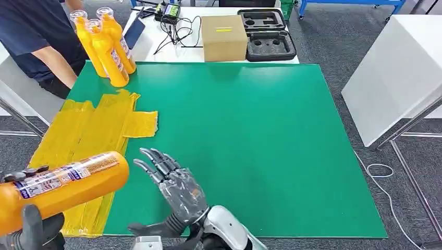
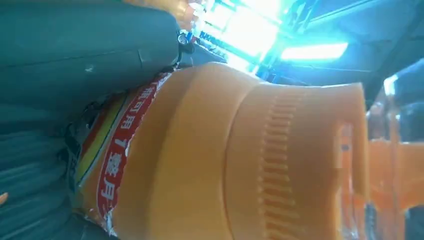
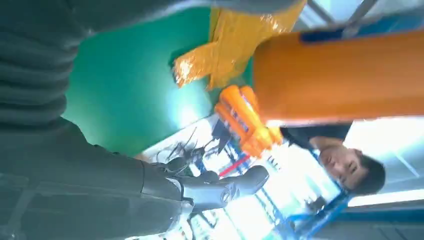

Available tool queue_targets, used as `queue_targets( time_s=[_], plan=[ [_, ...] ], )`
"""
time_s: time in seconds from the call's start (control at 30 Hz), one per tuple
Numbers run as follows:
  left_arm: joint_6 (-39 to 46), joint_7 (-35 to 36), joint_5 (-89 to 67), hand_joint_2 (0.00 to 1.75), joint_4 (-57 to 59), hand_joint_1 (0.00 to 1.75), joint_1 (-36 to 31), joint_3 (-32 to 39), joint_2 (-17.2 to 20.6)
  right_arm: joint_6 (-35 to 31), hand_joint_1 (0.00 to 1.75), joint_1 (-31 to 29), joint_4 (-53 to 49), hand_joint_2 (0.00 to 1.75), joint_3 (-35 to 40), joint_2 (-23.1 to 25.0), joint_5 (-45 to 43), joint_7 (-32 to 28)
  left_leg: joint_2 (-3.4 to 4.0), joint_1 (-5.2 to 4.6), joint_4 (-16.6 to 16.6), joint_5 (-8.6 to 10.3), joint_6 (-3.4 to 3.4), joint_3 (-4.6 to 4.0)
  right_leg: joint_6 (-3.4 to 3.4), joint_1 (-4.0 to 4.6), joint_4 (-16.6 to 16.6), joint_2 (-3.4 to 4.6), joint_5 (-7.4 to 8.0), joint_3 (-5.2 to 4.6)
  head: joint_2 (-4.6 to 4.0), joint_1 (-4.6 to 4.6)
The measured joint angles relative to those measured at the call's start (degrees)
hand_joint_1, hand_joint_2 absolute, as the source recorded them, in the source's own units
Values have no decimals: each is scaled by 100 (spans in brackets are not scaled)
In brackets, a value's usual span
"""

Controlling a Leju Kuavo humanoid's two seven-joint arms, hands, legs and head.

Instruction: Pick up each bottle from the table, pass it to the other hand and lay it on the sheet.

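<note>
The left hand [image 1: 31,229] grips an orange bottle [image 1: 62,187] lying sideways above the yellow sheet [image 1: 88,135] at the bench's [image 1: 250,146] near left. The right hand [image 1: 174,190] beside it has fingers [image 1: 154,159] spread, holding nothing. Three more bottles [image 1: 107,44] stand far left.

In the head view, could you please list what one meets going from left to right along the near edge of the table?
Left hand holding an orange labelled bottle → crinkled yellow sheet → open right hand → bare green table mat.
</note>
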Motion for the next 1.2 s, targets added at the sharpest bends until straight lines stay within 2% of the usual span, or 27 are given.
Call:
queue_targets(
  time_s=[0.1, 0.17, 0.3, 0.47, 0.63, 0.7, 0.8, 0.9, 1.0, 1.2],
  plan=[
    [-2, -103, -235, 175, 0, 175, 21, 76, -55, -15, 0, 104, -272, 0, -180, -101, 191, -7, 2, 0, 0, 1, 0, 5, 1, 0, 0, 1, 2, 0, 0, -2],
    [289, -346, -833, 175, -29, 175, 21, 107, -94, -79, 0, 296, -497, 0, -318, -188, 405, 4, -2, 0, 0, 2, 1, 5, 1, 0, 0, -2, 2, 4, 0, 0],
    [1660, -791, -2818, 175, -129, 175, -109, 214, -105, -378, 0, 809, -1147, 0, -733, -376, 811, 124, -5, 0, 0, 2, 1, 2, 1, 0, 0, -4, 1, 3, 0, -2],
    [3312, -680, -5241, 175, 112, 175, -723, 247, 37, -367, 0, 1312, -1864, 0, -1440, -494, 894, 72, -10, -3, 0, 2, 2, 4, 1, -2, -1, -10, 1, 6, 0, -2],
    [3966, -518, -6034, 175, 612, 175, -1246, 179, 278, -413, 0, 1556, -2191, 0, -1784, -551, 870, -20, 0, -2, 0, 4, 3, 14, 2, -2, -1, -5, 5, 8, 0, -2],
    [4363, -336, -6688, 175, 897, 175, -1491, 94, 400, -536, 0, 1567, -2239, 0, -1847, -564, 701, -123, -6, -2, 1, 8, 5, 17, 2, -1, -1, -11, 5, 9, 0, -2],
    [4907, 158, -7743, 175, 1818, 175, -2219, -208, 638, -947, 0, 1560, -2375, 0, -2040, -575, 4, -542, -24, -2, 1, 20, 17, 14, 3, -1, 0, -36, 6, 21, 0, 0],
    [5214, 426, -8240, 175, 2693, 175, -2781, -507, 815, -984, 0, 1560, -2479, 0, -2314, -584, -639, -758, -12, -3, 1, 21, 17, 17, 7, -2, 1, -27, 14, 20, 0, -2],
    [5392, 612, -8577, 175, 3515, 175, -3224, -769, 892, -975, 0, 1565, -2479, 0, -2542, -649, -944, -1064, -12, -6, 2, 22, 18, 16, 11, -4, 0, -28, 16, 22, 0, 0],
    [5412, 776, -9332, 175, 4435, 175, -3676, -949, 911, -1003, 0, 1567, -2468, 0, -2761, -798, -1254, -1398, -11, -7, 4, 21, 18, 11, 13, -4, 0, -26, 16, 14, 0, -4]
  ],
)
